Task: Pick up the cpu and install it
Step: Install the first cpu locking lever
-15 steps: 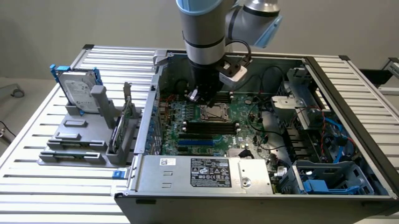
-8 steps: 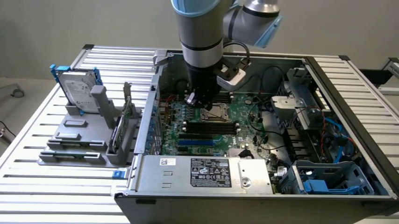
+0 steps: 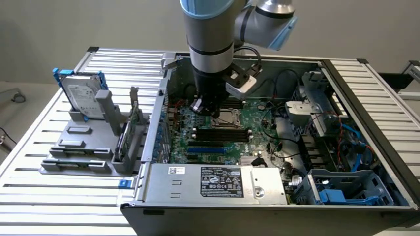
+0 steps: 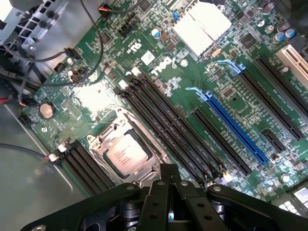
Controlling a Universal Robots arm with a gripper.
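Cpu (image 4: 126, 153) apparently in socket (image 4: 144, 169)

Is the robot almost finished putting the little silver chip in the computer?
Nearly, it seems. The cpu already lies flat inside the black socket on the green motherboard, so picking it up and placing it look done. The tool is shut, holds nothing, and hangs just above the socket. What may be left is locking the chip in; whether the socket's clamp is closed I cannot tell.
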